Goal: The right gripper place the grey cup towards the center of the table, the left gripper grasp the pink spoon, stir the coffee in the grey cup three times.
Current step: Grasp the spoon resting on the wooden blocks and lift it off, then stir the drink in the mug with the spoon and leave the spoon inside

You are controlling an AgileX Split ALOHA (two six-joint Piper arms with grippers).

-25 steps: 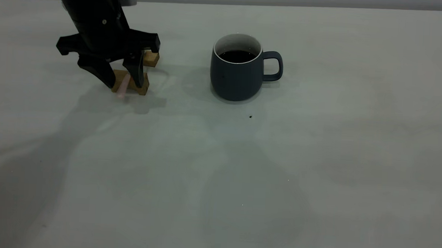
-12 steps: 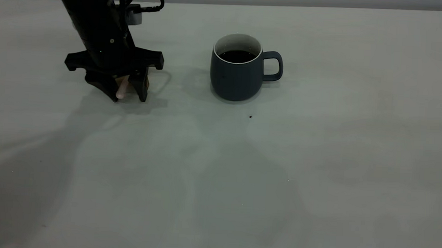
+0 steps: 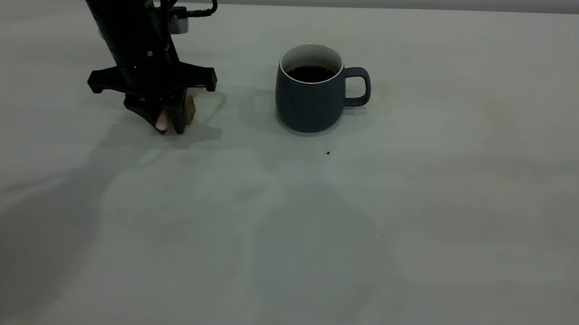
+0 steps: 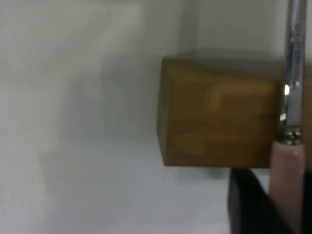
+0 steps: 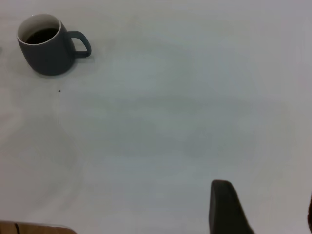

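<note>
Table (image 3: 415, 213): fingers (image 3: 178, 119) now tighter around pink spoon (image 3: 162, 121)

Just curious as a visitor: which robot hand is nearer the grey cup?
Left. The left hand is beside the grey cup, clamped on the pink spoon. The right hand sits off at the front.

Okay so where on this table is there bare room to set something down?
Bare table runs all along the front and right of the grey cup. It's crowded only at far left, where the left gripper holds the pink spoon by a wooden block.
</note>
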